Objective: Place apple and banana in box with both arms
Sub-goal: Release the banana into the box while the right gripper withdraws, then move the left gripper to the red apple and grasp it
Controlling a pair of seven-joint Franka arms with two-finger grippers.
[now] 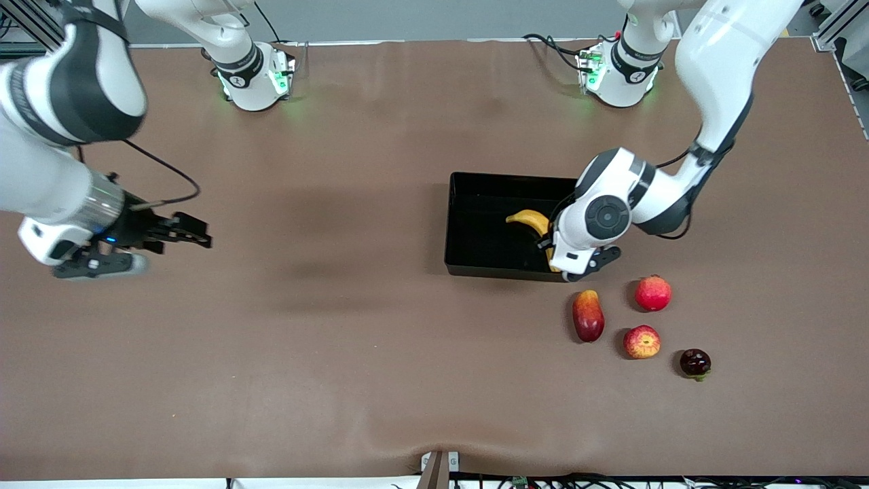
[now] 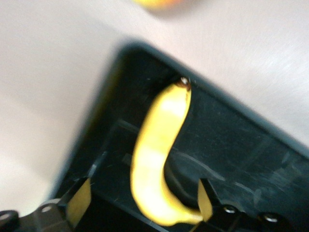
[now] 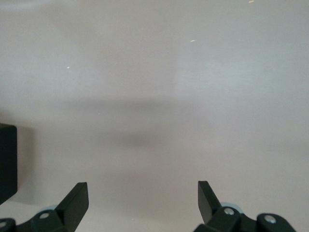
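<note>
The left gripper (image 2: 142, 200) is low over the black box (image 1: 468, 224), at the box's end toward the left arm's side of the table, and its fingers (image 2: 77, 200) stand spread apart with the banana (image 2: 159, 159) lying loose between them; one finger is close against the fruit's lower end, though whether it touches cannot be told. The banana lies on the box floor, its darker tip close to a wall of the box in the left wrist view, and in the front view its curved yellow body shows partly under the left arm's wrist. The apple (image 1: 641, 341), red mottled with yellow, sits on the brown table (image 1: 339, 326) outside the box, nearer to the front camera than the box. Just beside it are an oblong red-and-yellow mango-like fruit (image 1: 588, 316), an evenly pinkish-red round fruit (image 1: 653, 293) and a small dark purple fruit (image 1: 695, 363). The right gripper (image 3: 143, 200) hangs over bare table at the right arm's end, well apart from the box and the fruits, its fingers wide open and holding nothing; that arm is drawing back toward its own side.
</note>
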